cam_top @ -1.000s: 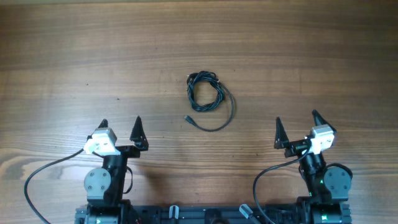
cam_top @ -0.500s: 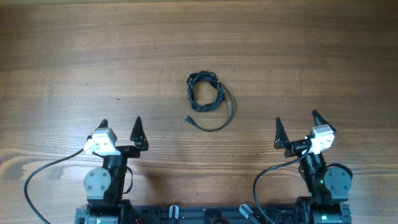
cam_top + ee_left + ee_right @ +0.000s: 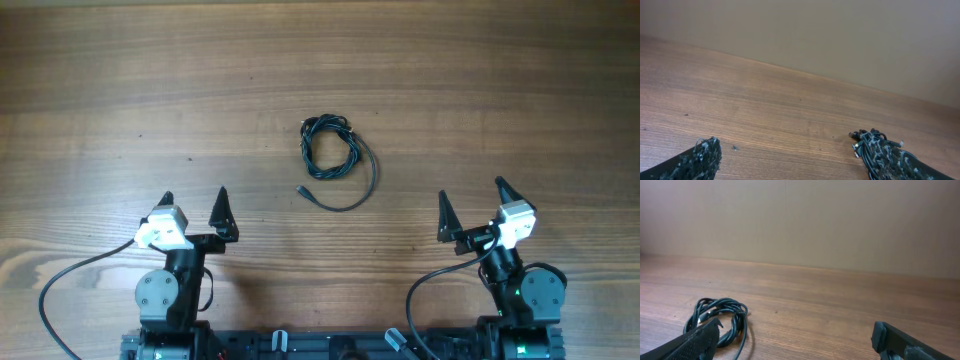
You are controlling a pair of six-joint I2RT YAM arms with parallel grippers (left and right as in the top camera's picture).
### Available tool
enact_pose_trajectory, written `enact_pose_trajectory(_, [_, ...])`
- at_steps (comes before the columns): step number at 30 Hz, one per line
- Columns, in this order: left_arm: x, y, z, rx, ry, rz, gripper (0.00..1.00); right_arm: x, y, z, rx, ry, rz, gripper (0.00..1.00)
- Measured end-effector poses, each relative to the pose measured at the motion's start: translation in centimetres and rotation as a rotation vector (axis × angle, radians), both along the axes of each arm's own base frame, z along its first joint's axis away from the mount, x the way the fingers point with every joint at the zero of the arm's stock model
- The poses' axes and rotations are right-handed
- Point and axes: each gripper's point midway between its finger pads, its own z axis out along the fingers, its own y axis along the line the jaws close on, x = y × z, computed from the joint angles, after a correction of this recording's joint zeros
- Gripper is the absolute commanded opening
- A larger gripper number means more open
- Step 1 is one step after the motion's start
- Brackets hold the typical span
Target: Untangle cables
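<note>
Both claws stand released and empty. The left gripper and right gripper rest at the near edge of the table, jaws spread wide, probably parked to leave the middle free. The cables lie in 1 small coil ahead of and between the 2 claws, well apart from both. Open wood surrounds the coil, so either claw can approach unobstructed.
</note>
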Motion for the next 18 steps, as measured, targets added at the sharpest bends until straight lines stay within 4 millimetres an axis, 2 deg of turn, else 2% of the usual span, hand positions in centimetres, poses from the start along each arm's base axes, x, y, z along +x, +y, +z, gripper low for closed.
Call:
enact_pose_trajectory(10, [0.0,0.0,0.0,0.0,0.0,0.0,1.0,-0.4,1.3,0.0,0.021,0.007,0.079,1.0])
enact_pose_trajectory(18, [0.0,0.0,0.0,0.0,0.0,0.0,1.0,-0.5,1.7,-0.8,0.022,0.041,0.101,1.0])
